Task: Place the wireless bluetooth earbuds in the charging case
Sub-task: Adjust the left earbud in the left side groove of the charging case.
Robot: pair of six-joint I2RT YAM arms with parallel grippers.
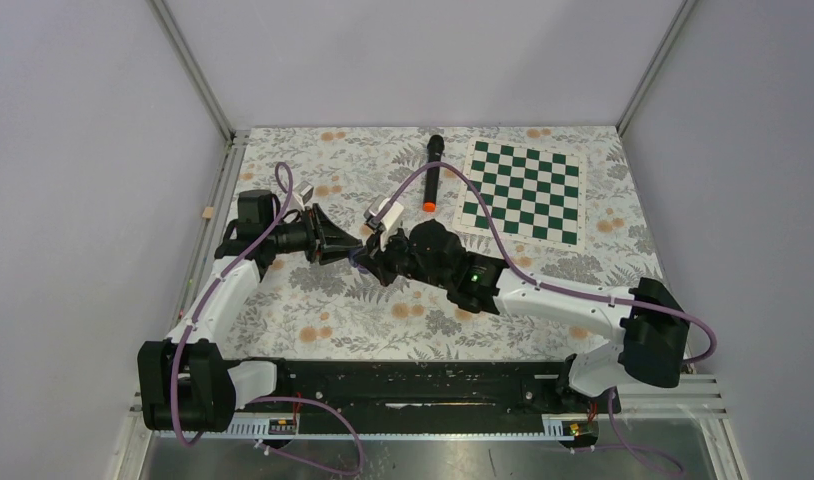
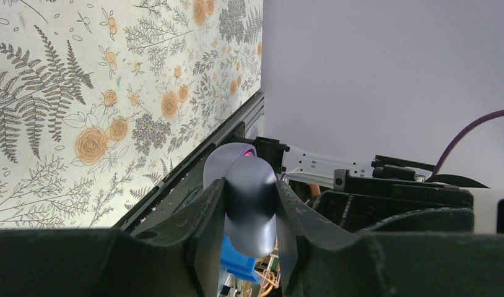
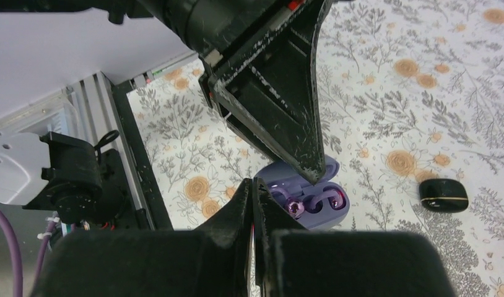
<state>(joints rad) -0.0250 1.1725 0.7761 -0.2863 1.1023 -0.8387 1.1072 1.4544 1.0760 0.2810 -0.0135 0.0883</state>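
Glossy lilac rounded case (image 3: 317, 213) pinched in L hand (image 2: 249, 189), R hand (image 3: 254, 192) closed tight

Bright even light, soft shadows, wrist views w/ blurry dark fg, top view sharp, slight edge distortion.

A robotics lab test cell: plain pale walls (image 1: 83, 150) and aluminium frame posts (image 1: 191, 68) enclose a floral-clothed table (image 1: 323, 320), with the left arm (image 1: 218, 290) and right arm (image 1: 563, 300), both trailing purple cables (image 1: 483, 215), bolted to a black rail (image 1: 433, 378).
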